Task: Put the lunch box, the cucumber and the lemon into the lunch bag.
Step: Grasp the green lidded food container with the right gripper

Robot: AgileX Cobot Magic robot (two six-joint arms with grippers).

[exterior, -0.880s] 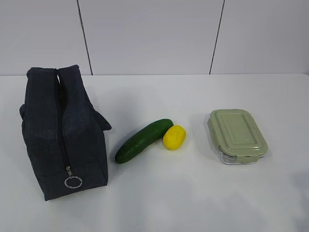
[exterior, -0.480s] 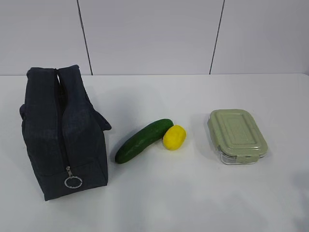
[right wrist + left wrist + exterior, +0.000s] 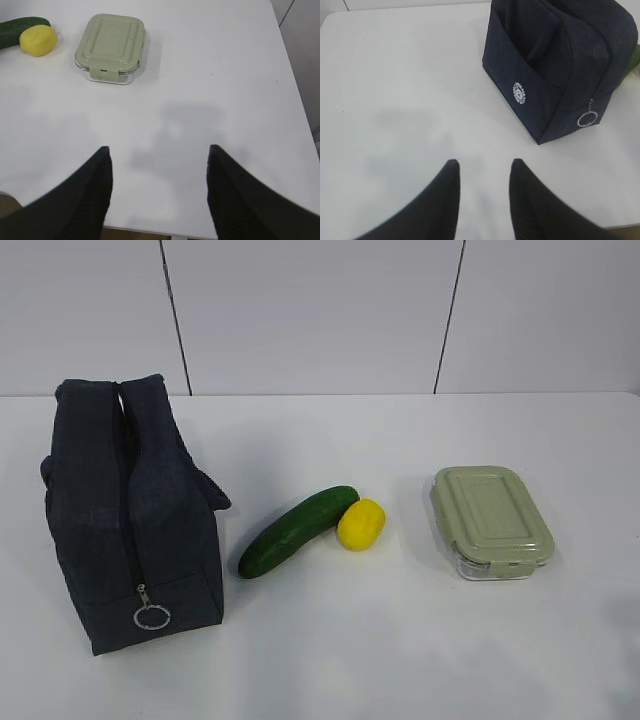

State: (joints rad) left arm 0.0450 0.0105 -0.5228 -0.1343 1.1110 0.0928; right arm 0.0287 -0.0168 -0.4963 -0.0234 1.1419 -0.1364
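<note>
Bag, lunch box, cucumber and lemon set out on a white bench [image 3: 400, 660], both end effectors empty.

The bag [image 3: 125, 510] stands unzipped at the left, its ring pull [image 3: 152, 617] hanging at the near end. The lunch box [image 3: 490, 520] sits lidded at the right, well apart from the bag. Between them the cucumber [image 3: 297, 530] lies at a slant, its far end touching the lemon [image 3: 361, 524]. The right end effector [image 3: 159, 152] hovers wide open near the lunch box; the left end effector [image 3: 484, 167] hovers narrower beside the bag, gripping nothing.
</note>
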